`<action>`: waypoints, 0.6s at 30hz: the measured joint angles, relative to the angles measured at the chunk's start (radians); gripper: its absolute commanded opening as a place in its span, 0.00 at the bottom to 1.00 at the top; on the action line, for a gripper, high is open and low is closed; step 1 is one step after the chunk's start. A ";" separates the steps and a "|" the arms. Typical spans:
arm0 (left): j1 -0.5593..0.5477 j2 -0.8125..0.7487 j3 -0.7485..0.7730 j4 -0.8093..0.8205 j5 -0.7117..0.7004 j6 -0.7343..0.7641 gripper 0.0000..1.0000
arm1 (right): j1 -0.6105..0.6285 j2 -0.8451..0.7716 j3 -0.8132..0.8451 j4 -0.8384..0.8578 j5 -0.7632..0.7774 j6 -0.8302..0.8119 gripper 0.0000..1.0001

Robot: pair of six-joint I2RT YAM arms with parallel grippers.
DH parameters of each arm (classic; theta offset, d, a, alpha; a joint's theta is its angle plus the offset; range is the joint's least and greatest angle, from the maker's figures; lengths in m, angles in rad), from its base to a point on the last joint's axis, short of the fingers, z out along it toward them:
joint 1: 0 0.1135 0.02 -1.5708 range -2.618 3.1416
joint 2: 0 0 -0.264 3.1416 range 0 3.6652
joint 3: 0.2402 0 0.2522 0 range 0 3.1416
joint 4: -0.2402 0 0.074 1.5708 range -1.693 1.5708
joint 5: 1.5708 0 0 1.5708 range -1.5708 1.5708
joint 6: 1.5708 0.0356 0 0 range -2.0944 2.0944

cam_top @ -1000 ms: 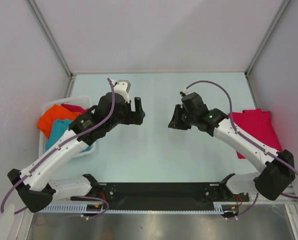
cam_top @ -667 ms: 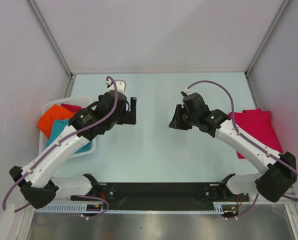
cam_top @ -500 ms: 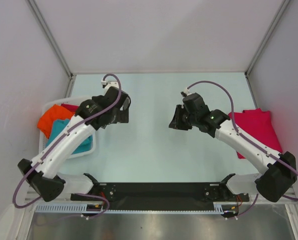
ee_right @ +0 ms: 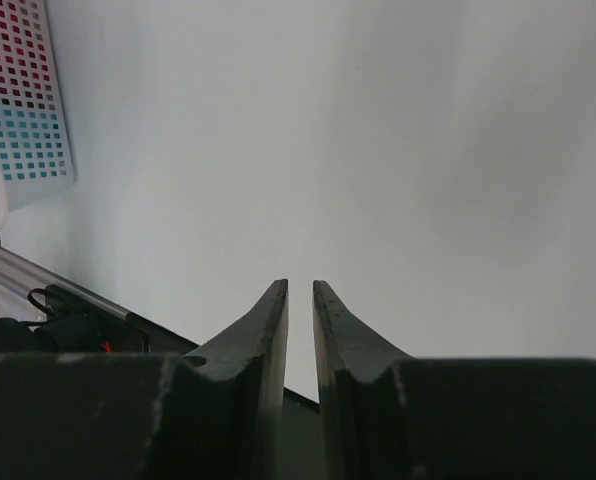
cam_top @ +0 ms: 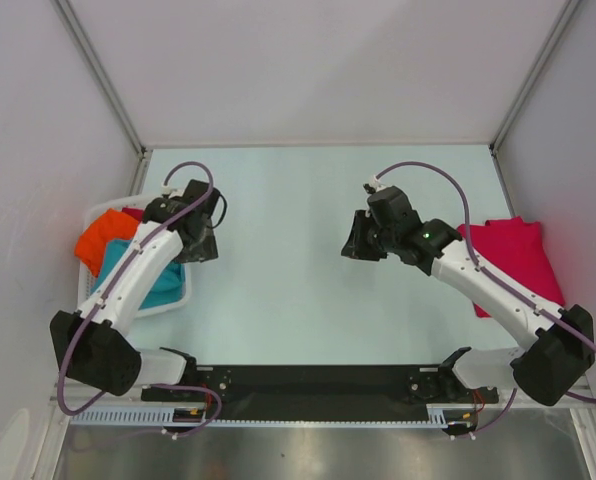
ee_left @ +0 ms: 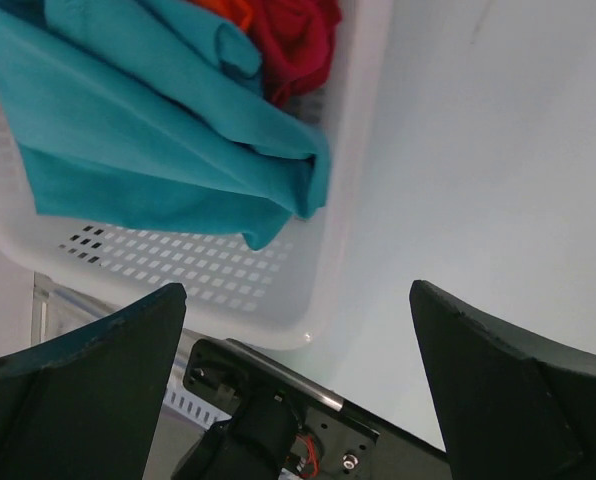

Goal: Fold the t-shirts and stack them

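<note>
You have the teal t-shirt, the orange one and a crimson one bunched in the white basket at the table's left edge. Another crimson-pink t-shirt lies at the right edge. Your left gripper gapes wide over the basket's inner rim. Your right gripper, near mid-table, is pinched almost closed, empty.

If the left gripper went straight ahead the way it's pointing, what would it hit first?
Probably the left gripper meets the white basket, its side wall under the teal t-shirt; depth is hard to judge.
</note>
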 measured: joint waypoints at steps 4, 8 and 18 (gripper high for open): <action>0.098 -0.020 -0.048 0.013 0.003 0.018 0.99 | -0.012 -0.004 -0.002 0.000 -0.001 -0.008 0.22; 0.159 -0.032 -0.106 0.051 0.040 0.043 0.99 | -0.020 -0.004 -0.002 0.000 -0.002 -0.015 0.22; 0.166 -0.016 -0.210 0.175 0.198 0.043 0.70 | -0.055 -0.011 -0.009 0.002 -0.011 -0.033 0.22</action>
